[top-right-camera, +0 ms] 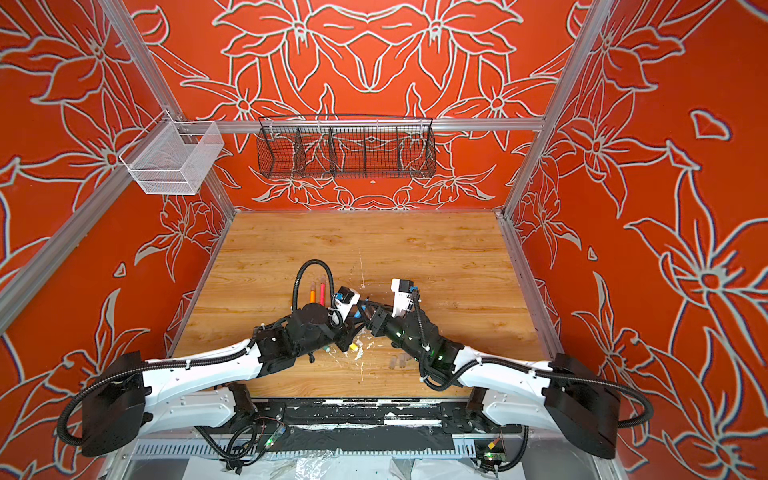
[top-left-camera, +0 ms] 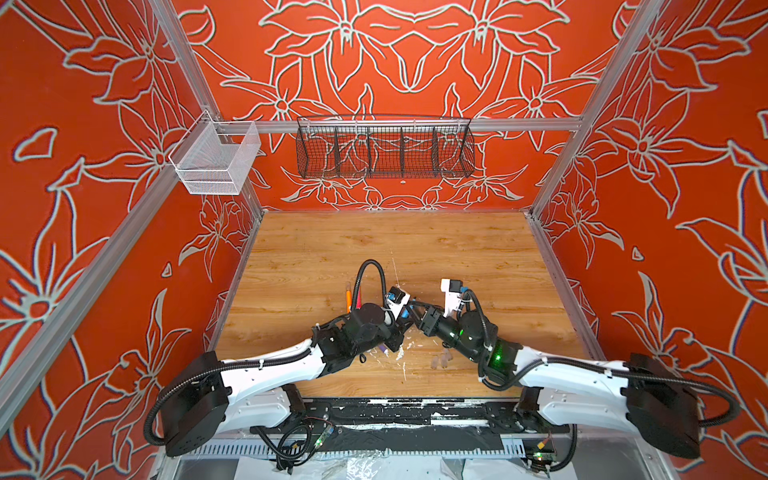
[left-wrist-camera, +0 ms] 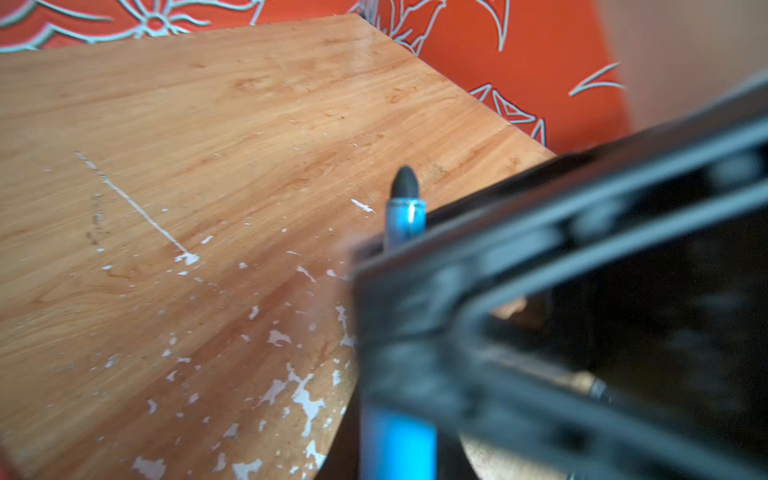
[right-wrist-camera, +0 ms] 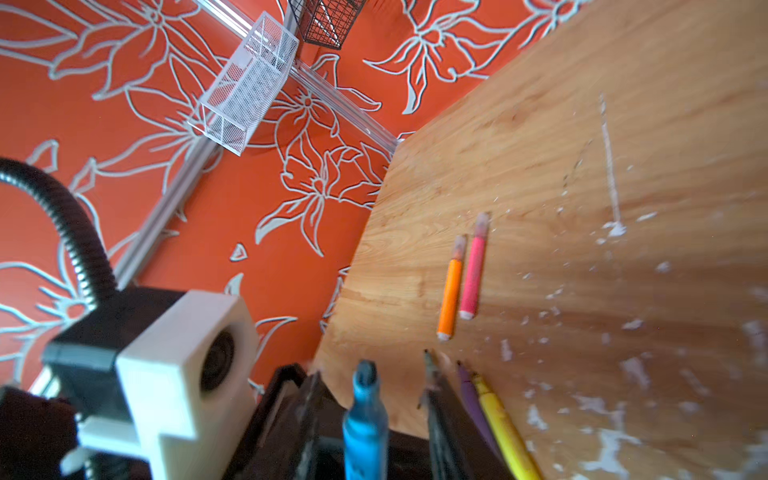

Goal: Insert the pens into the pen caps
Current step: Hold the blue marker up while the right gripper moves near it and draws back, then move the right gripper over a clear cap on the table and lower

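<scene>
In both top views the left tool point(top-left-camera: 405, 320) and right tool point(top-left-camera: 419, 318) are met over the table point(top-left-camera: 457, 257). In the left wrist view the blue pen point(left-wrist-camera: 405, 216) is clamped by the closed left tool. In the right wrist view the right tool's jaws are spread clear of it. Capping may be spoiled if the pen is tilted in that lone grip.

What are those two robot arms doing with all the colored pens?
They are fitting pens into caps. The left gripper is shut on a blue pen, whose dark tip sticks out. The right gripper is open, close against that same pen. An orange pen and a pink pen lie side by side on the table, each wearing a clear cap. A purple pen and a yellow pen lie near the grippers.
</scene>
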Controlling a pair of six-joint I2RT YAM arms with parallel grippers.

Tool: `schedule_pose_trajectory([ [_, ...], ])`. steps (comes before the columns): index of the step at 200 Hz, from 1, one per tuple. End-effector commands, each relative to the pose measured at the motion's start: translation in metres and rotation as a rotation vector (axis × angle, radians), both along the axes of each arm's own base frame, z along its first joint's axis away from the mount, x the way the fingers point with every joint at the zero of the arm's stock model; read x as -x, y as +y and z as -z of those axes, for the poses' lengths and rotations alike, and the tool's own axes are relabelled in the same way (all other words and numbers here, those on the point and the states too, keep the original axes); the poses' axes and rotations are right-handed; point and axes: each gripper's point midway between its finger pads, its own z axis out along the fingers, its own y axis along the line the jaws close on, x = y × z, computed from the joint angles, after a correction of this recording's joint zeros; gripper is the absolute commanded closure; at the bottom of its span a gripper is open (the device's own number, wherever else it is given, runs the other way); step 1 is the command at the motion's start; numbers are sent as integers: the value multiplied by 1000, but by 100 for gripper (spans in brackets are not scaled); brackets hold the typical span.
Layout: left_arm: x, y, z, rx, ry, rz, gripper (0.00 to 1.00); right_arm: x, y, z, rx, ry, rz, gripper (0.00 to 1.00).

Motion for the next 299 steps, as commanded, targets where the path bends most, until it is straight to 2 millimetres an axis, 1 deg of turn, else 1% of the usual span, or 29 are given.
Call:
schedule_pose_trajectory([
  [1, -4, 14, -5, 4, -29, -48, 100, -5, -39, 30, 192, 34, 140, 48],
  [11, -5, 18, -6, 14, -26, -60, 100, -5, -57, 39, 268, 64, 200, 44],
  [32, -7, 28, -3, 26, -5, -75, 100, -6, -84, 54, 406, 102, 292, 44],
  [44, -12, 36, 1, 28, 20, -109, 100, -7, -91, 60, 460, 121, 319, 41],
  [60, -17, 46, 8, 54, 60, -133, 100, -7, -92, 67, 523, 144, 315, 37],
  [72, -22, 51, 12, 78, 91, -149, 100, -7, -88, 72, 574, 157, 293, 30],
  [84, -25, 55, 13, 84, 118, -166, 100, -7, -85, 74, 613, 178, 282, 18],
  [85, -25, 55, 13, 83, 119, -166, 100, -7, -85, 74, 617, 181, 284, 17],
  [88, -25, 56, 13, 82, 121, -167, 100, -8, -85, 74, 624, 193, 290, 6],
  [90, -26, 56, 13, 81, 121, -169, 100, -8, -87, 75, 631, 202, 296, 3],
  [92, -26, 56, 12, 80, 121, -169, 100, -8, -87, 76, 638, 213, 301, 3],
  [98, -25, 56, 11, 81, 122, -165, 100, -7, -92, 79, 664, 246, 326, 3],
  [101, -24, 56, 11, 80, 122, -162, 100, -8, -94, 77, 662, 262, 346, 3],
  [118, -20, 57, 10, 85, 124, -151, 100, -7, -109, 78, 694, 353, 451, 3],
  [130, -18, 59, 10, 87, 125, -155, 100, -6, -111, 82, 686, 403, 482, 2],
  [135, -17, 61, 13, 81, 129, -157, 100, -5, -108, 84, 678, 423, 468, 2],
  [138, -16, 62, 5, 103, 109, -158, 100, -6, -106, 85, 672, 435, 453, 2],
  [153, -13, 66, 2, 117, 92, -161, 100, -8, -93, 88, 633, 474, 373, 3],
  [167, -10, 68, -1, 128, 84, -158, 100, -10, -88, 84, 600, 487, 326, 2],
  [175, -9, 68, -3, 133, 80, -156, 100, -12, -87, 82, 611, 471, 292, 2],
  [191, -7, 69, -4, 141, 79, -153, 100, -17, -99, 87, 685, 446, 264, 2],
  [198, -6, 70, -4, 139, 80, -153, 100, -17, -105, 94, 695, 469, 258, 3],
  [210, -6, 71, -3, 136, 81, -157, 100, -14, -116, 109, 677, 556, 261, 3],
  [235, -6, 73, -3, 141, 77, -163, 100, -13, -96, 128, 649, 582, 157, 3],
  [249, -5, 72, -3, 144, 77, -161, 100, -13, -92, 135, 685, 617, 138, 10],
  [262, -5, 72, -3, 145, 78, -160, 100, -14, -87, 141, 726, 632, 127, 12],
  [276, -5, 72, -3, 146, 82, -159, 100, -16, -76, 144, 744, 629, 108, 14],
  [299, -5, 71, -2, 143, 84, -159, 100, -19, -66, 152, 801, 635, 105, 22],
])
